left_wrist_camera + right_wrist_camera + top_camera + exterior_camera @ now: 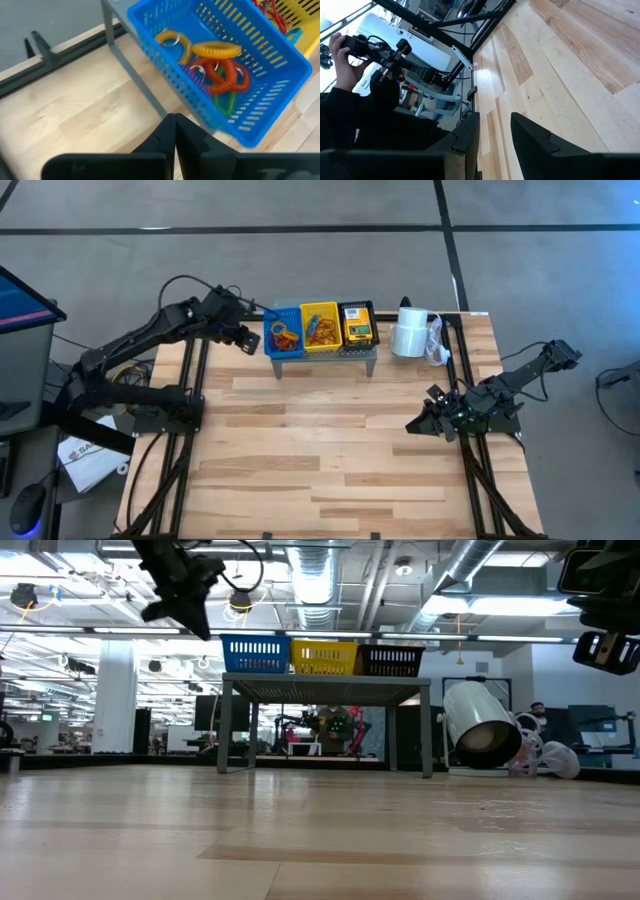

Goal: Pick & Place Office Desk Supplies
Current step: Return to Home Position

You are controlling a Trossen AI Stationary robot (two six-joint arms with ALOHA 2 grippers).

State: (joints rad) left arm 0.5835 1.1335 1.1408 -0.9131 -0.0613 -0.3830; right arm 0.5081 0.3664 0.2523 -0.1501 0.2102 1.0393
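Our table (330,460) bears the shelf (325,683), with the blue basket (255,653), yellow basket (323,658) and black basket (390,661) on it in a row. We see the left claw (173,125), pressed together, beside the blue one. The right claw (494,119), spread, is at the table's right edge. Loops (220,75) lie in the blue basket.

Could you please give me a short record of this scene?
Shelf: at the table's back edge, beside the white lamp
Baskets: blue basket, yellow basket, black basket in a row on the shelf
Loops: inside the blue basket
Left gripper: shut, empty, raised beside the blue basket
Right gripper: open, empty, near the table's right edge
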